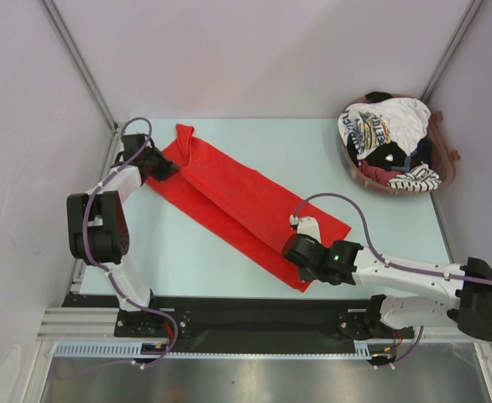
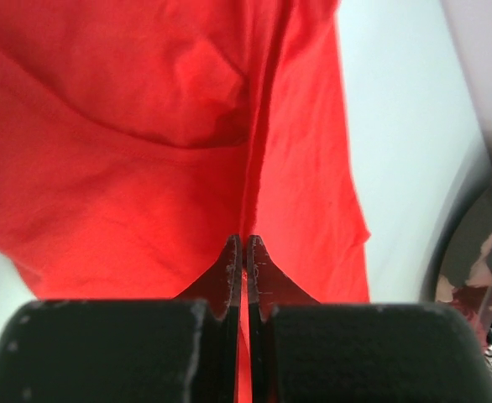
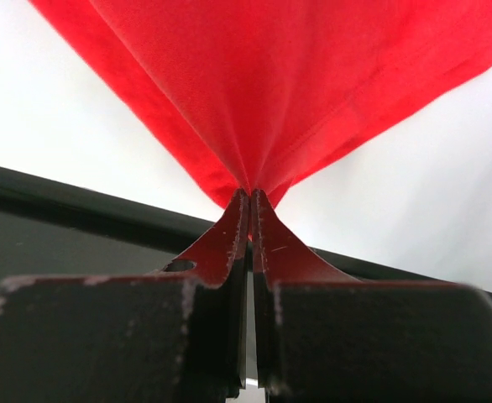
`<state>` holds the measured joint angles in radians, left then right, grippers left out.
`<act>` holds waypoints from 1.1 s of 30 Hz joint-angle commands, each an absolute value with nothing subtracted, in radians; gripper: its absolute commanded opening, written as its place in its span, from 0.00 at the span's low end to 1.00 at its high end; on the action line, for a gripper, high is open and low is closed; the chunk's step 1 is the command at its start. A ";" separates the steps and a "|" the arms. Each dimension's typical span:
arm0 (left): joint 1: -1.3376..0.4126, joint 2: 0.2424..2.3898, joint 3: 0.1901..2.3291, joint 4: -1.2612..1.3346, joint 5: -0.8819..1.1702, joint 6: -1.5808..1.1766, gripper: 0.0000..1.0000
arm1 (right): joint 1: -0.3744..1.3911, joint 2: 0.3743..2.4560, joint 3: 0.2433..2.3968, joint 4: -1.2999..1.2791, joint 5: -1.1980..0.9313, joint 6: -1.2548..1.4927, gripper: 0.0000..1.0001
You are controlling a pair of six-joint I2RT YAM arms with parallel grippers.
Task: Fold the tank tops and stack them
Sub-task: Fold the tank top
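The bright red tank top (image 1: pixel 229 201) is being held across the table (image 1: pixel 313 159) as a long diagonal strip, creased lengthwise. Its far-left end is being pinched by the left gripper (image 2: pixel 243 245), its near-right corner by the right gripper (image 3: pixel 249 200), pleats fanning out.

Pale table (image 1: pixel 187 252) w/ 1 red tank top (image 1: pixel 229 197) diagonally across, basket (image 1: pixel 449 168) at far-right corner
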<state>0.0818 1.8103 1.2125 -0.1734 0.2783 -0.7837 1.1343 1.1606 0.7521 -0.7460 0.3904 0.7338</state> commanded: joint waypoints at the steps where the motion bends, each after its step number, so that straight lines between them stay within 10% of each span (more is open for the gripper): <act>1: 0.091 1.743 1.285 -0.167 0.304 -0.765 0.00 | 1.138 1.109 0.825 -0.796 0.445 0.746 0.00; 22: 0.124 1.730 1.080 -0.075 0.287 -0.739 0.00 | 1.203 1.229 0.709 -0.680 0.380 0.795 0.01; 33: 0.147 1.677 1.006 -0.089 0.132 -0.726 0.31 | 1.209 1.189 0.690 -0.624 0.351 0.776 0.40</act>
